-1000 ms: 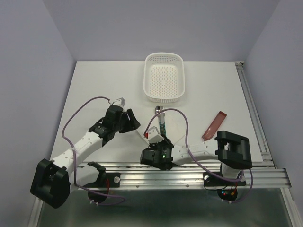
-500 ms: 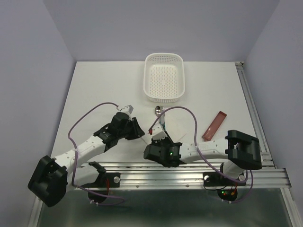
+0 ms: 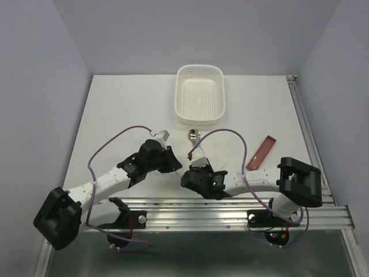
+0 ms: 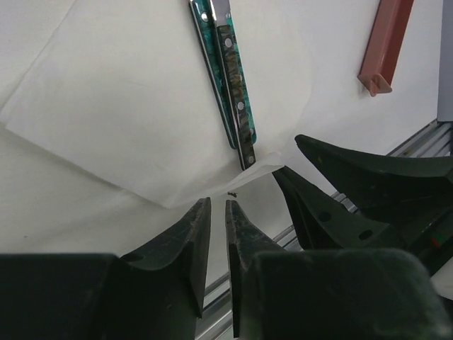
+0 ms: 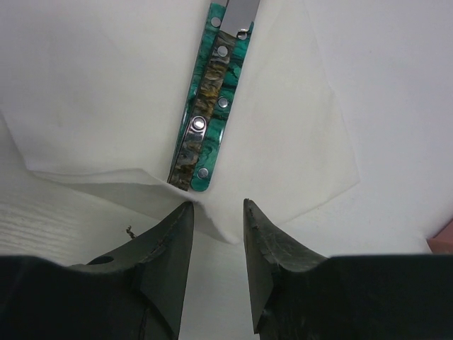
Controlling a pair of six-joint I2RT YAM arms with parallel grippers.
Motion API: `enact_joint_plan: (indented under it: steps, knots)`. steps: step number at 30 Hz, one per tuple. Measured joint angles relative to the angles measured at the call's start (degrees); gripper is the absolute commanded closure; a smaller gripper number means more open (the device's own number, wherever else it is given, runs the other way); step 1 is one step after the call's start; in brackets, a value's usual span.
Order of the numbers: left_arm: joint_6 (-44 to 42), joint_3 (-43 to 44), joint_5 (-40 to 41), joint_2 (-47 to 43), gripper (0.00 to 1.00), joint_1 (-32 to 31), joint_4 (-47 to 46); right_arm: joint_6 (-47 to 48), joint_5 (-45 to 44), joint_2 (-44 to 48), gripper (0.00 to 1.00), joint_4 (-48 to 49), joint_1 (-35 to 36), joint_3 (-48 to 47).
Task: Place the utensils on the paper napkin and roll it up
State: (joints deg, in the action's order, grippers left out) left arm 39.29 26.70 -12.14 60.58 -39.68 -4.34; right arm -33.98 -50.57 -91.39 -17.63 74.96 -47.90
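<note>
Left pincer (image 4: 218, 204) moved rightward; right arm (image 3: 253, 183) hides spoon (image 3: 194, 134) handle overhead.

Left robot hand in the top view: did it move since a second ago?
Yes. Judged against the white basket, the left gripper slid right and a bit toward the table's near edge, ending close to the right gripper.

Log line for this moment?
utensils on paper napkin | left end effector slightly open at napkin edge | right end effector open at napkin corner
</note>
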Motion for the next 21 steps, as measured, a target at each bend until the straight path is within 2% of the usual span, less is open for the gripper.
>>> enact_joint_plan:
  steps: [6, 21]
  knots:
    - [0.2, 0.0, -1.0, 2.8, 0.81, -2.1, -2.8, 0.1, 2.1, 1.4, 0.6, 2.7, -1.1, 1.2]
    - [1.7, 0.1, -1.8, 11.5, 0.82, -7.5, -10.5, -0.9, 5.2, 3.6, 0.6, 6.1, -2.7, 3.8]
